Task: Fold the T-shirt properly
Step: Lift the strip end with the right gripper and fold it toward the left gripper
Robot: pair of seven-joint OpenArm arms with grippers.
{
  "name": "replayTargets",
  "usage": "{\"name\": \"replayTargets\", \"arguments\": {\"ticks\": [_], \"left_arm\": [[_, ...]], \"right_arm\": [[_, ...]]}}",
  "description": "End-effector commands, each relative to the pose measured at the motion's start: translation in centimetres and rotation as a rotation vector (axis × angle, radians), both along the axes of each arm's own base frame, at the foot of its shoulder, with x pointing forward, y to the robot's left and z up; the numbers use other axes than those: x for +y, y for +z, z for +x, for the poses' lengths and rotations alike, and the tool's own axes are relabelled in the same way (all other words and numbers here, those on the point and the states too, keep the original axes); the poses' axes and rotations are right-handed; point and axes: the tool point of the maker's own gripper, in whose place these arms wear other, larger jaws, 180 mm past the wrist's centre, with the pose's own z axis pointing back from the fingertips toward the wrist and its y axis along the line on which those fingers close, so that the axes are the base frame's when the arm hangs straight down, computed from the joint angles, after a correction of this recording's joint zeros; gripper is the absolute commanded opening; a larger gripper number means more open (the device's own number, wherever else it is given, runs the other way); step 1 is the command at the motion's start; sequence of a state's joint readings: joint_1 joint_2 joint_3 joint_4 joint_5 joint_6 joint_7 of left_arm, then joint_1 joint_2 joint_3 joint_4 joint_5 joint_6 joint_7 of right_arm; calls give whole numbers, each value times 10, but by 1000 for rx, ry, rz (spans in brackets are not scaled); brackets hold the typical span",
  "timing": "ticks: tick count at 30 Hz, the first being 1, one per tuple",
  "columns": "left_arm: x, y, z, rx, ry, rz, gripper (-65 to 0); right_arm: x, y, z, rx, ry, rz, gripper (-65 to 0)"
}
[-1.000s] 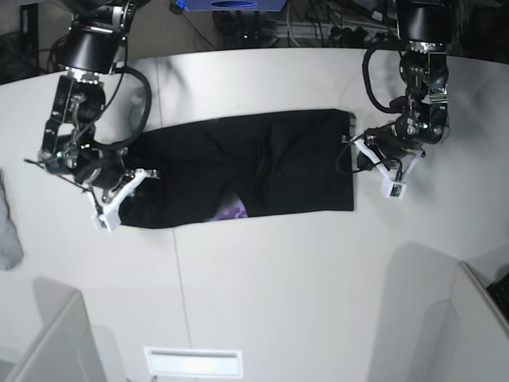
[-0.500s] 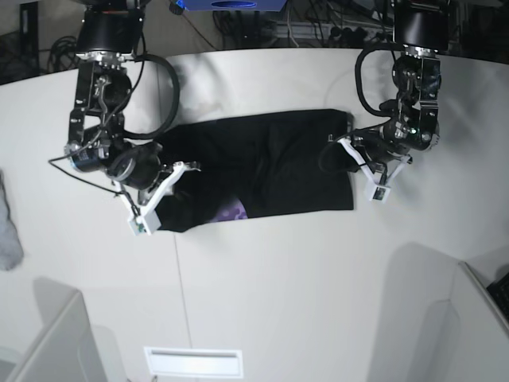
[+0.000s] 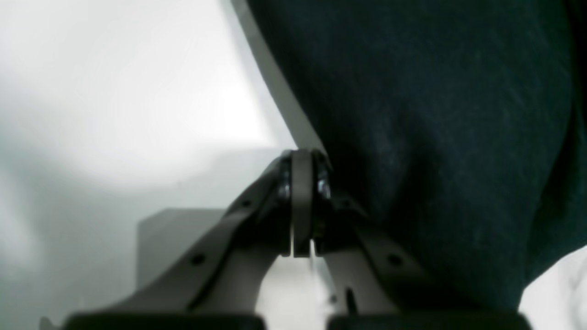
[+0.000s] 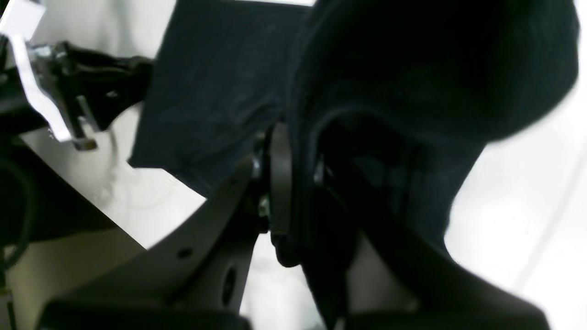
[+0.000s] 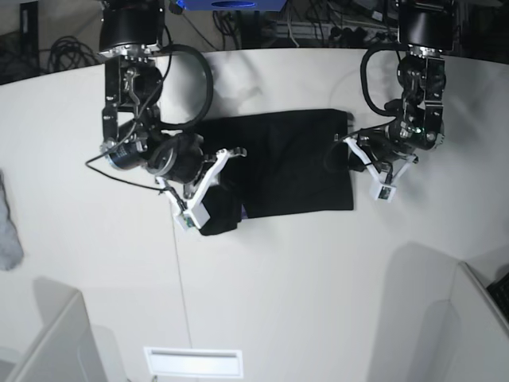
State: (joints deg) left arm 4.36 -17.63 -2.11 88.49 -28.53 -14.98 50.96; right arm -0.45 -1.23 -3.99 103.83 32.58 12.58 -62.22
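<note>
Your right gripper [image 4: 293,192] is clamped on a thick bunch of the black T-shirt [image 5: 294,159]; in the right wrist view the dark cloth is pinched between the two fingers [image 4: 279,183] and bulges up over them. In the base view that gripper [image 5: 208,187] sits over the shirt's left end, with a lifted fold hanging under it and a small lump of cloth just below it near the shirt's lower-left corner.

Your left gripper [image 3: 302,201] has its fingertips pressed together; the left wrist view shows no cloth between them, only the black fabric filling the space just beside and above on that view's right. In the base view this gripper [image 5: 374,163] is at the shirt's right edge, touching or just off the hem; you cannot tell which.

The shirt lies on the white table [image 5: 318,278], in its upper middle, nearer the far edge than the near one. Its right part is spread flat with a straight right edge. A grey cloth [image 5: 8,231] lies at the table's left edge, well apart from the shirt
</note>
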Motion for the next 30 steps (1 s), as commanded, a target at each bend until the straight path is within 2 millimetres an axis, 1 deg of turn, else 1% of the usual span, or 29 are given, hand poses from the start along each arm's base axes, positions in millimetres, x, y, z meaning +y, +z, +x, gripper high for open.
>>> {"name": "replayTargets", "arguments": {"ticks": [1, 5, 8, 10, 14, 16, 19, 22, 24, 30], "left_arm": [[5, 7, 5, -19, -8, 18, -650], [8, 7, 4, -17, -12, 28, -650], [10, 6, 3, -15, -13, 31, -650], [10, 3, -1, -5, -11, 31, -650], [10, 1, -5, 3, -13, 31, -650], [10, 1, -5, 3, -13, 31, -650], [10, 1, -5, 3, -13, 31, -650], [10, 1, -5, 5, -13, 31, -650], [10, 1, -5, 5, -13, 31, -650], [10, 1, -5, 5, -13, 31, -650]], "right_arm": [[10, 19, 7, -60, 8, 42, -650], [21, 25, 5, -80, 35, 53, -650], [32, 27, 3, -61, 27, 77, -650], [37, 28, 1, -58, 34, 83, -650], [53, 31, -5, -56, 69, 101, -650], [64, 33, -10, -52, 88, 122, -650], [70, 35, -11, -52, 95, 131, -650], [82, 37, -16, -51, 125, 144, -650], [89, 40, -16, -64, 126, 159, -650], [108, 36, -10, -47, 66, 198, -650]]}}
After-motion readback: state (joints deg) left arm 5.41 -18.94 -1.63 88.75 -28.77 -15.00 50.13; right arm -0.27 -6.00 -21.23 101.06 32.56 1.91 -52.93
